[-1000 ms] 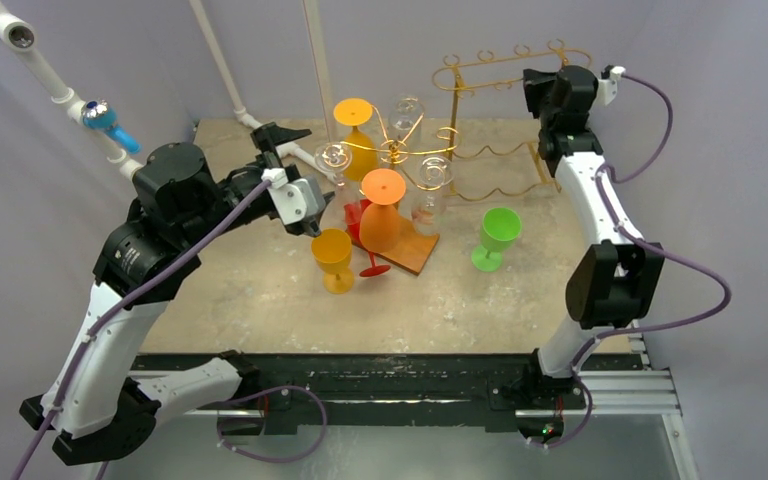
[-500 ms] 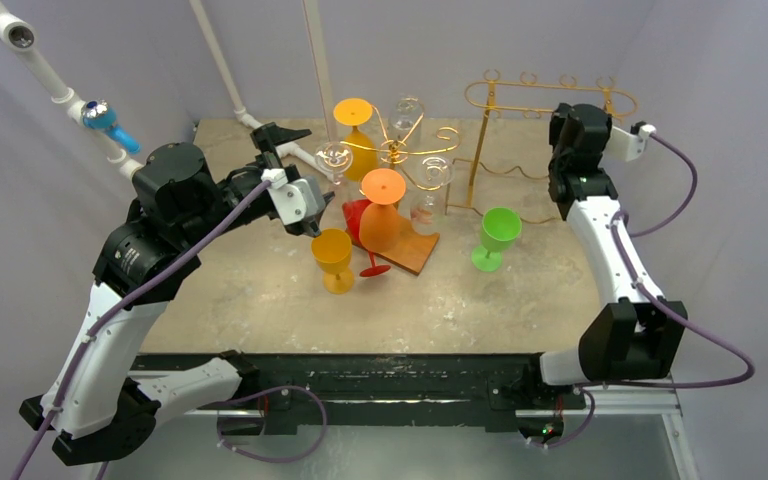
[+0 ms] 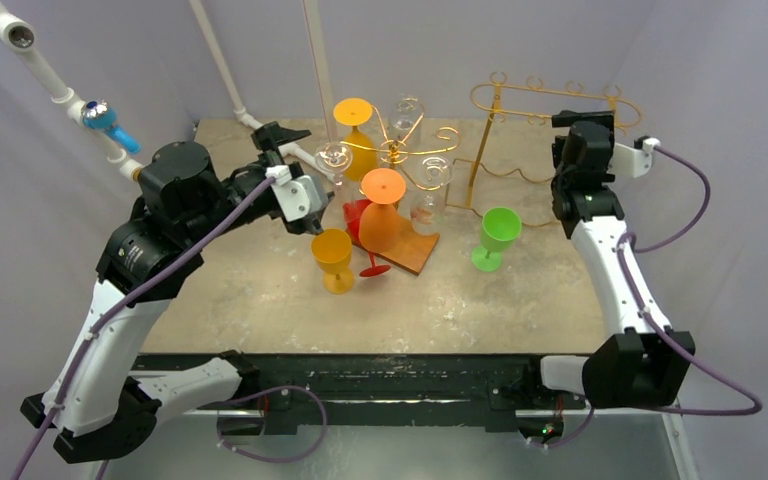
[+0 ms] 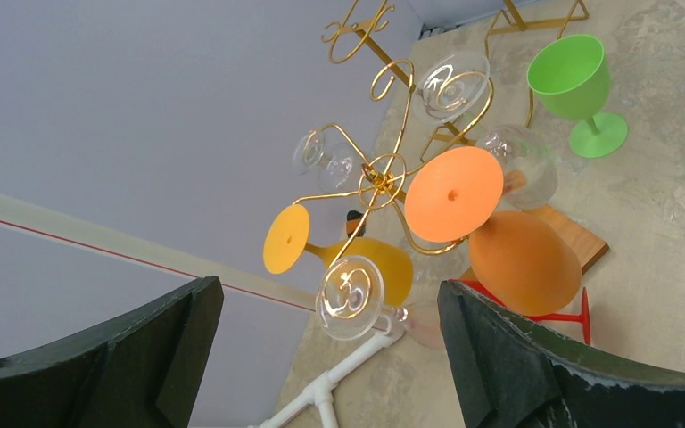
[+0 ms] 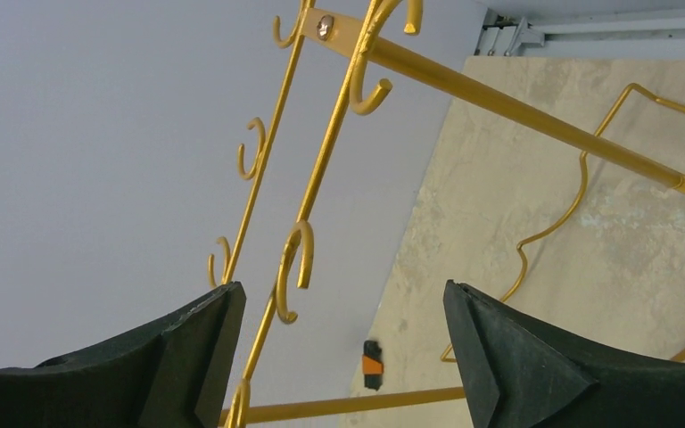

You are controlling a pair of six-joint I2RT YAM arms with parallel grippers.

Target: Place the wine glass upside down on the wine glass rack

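The left gripper (image 4: 330, 290) is held wide open and empty, and a clear glass (image 4: 350, 285) is framed between its fingers; this glass seems to be hung foot-up on the spiral rack (image 4: 380, 176), though the catch cannot be made out. The right gripper (image 5: 343, 290) is likewise spread open with nothing grasped, just before the hook rack (image 5: 535, 116) at the far right of the table (image 3: 260, 300). A green glass (image 3: 498, 232) is stood upright on the table between the two racks, untouched.
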